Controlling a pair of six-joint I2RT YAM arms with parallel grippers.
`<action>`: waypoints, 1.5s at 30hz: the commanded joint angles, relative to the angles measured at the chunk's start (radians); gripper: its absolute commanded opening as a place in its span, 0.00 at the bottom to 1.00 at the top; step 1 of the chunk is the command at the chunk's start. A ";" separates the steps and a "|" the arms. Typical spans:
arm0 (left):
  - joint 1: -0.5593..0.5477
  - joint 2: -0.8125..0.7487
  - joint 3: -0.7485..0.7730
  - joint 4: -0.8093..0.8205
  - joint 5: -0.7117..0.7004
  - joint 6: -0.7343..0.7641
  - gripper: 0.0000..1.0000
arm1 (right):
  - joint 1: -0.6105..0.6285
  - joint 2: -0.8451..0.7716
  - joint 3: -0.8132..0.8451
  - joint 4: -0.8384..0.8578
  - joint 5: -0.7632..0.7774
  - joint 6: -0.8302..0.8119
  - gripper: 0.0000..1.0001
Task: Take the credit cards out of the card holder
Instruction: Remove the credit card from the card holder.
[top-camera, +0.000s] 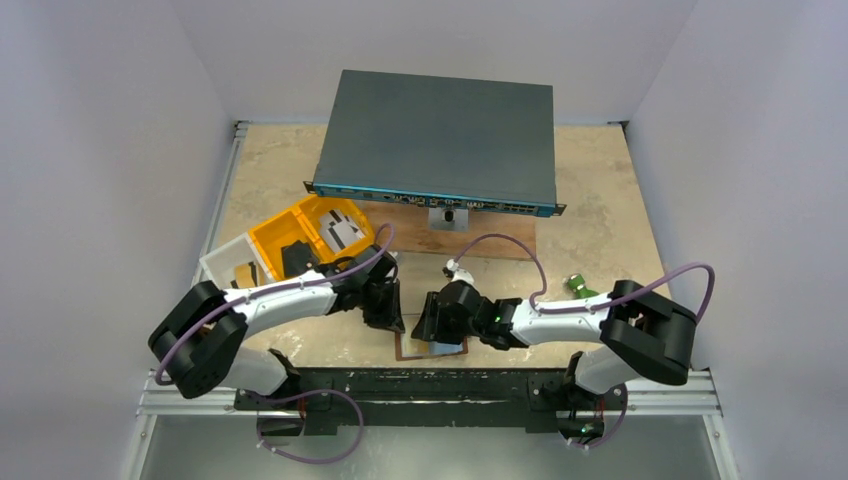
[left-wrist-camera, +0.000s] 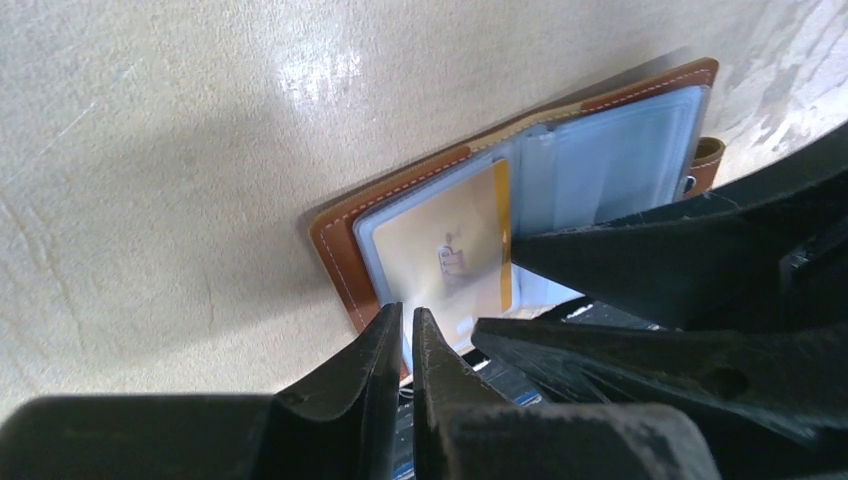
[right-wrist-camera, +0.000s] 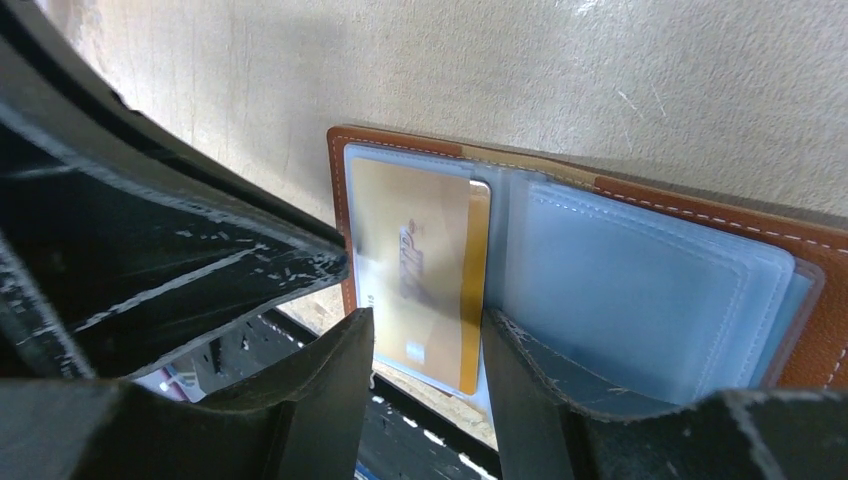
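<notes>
Card holder (right-wrist-camera: 700, 205) lies open at the near edge of the table (top-camera: 600, 220), between both arms. Its gold card (right-wrist-camera: 420, 260) runs lengthwise toward the right gripper (right-wrist-camera: 425, 325), whose jaws stand apart astride the card's near end; whether they pinch it I cannot tell. The left gripper (left-wrist-camera: 407, 320), jaws together, sits at the holder's near corner.

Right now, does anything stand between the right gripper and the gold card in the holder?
Only the clear pocket film covering most of the card; one long edge shows bare. The open right gripper hangs directly over it.
</notes>
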 joint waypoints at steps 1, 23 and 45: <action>0.004 0.051 0.014 0.060 0.024 0.005 0.07 | -0.008 -0.005 -0.044 0.009 -0.006 0.021 0.45; -0.013 0.165 -0.027 0.107 -0.022 -0.062 0.00 | -0.103 -0.019 -0.250 0.409 -0.158 0.079 0.34; -0.019 0.172 -0.045 0.085 -0.072 -0.098 0.00 | -0.118 -0.074 -0.295 0.568 -0.196 0.062 0.19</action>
